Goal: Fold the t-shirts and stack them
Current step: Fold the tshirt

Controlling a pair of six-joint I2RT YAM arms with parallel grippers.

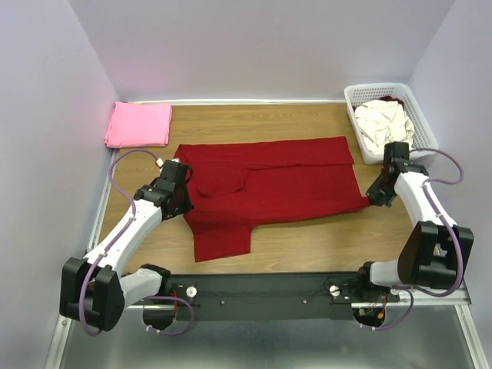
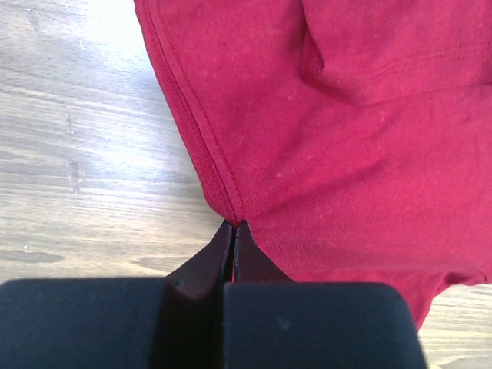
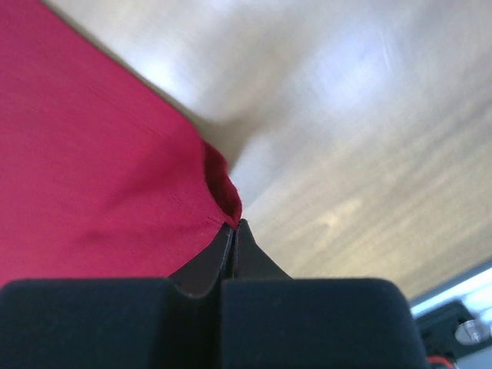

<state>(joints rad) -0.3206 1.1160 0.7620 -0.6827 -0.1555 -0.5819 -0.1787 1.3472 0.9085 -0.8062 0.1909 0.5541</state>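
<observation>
While the left fingers [image 2: 203, 263] pinch shut on the dark red t-shirt [image 1: 284, 181] hem, the right fingers [image 3: 204, 265] clamp its corner.

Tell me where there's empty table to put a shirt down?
Bare wood lies along the far edge between the pink shirt and the basket, and along the near edge in front of the dark red shirt. The middle is crowded: that shirt fills it, left gripper and right gripper pinching its ends.
</observation>
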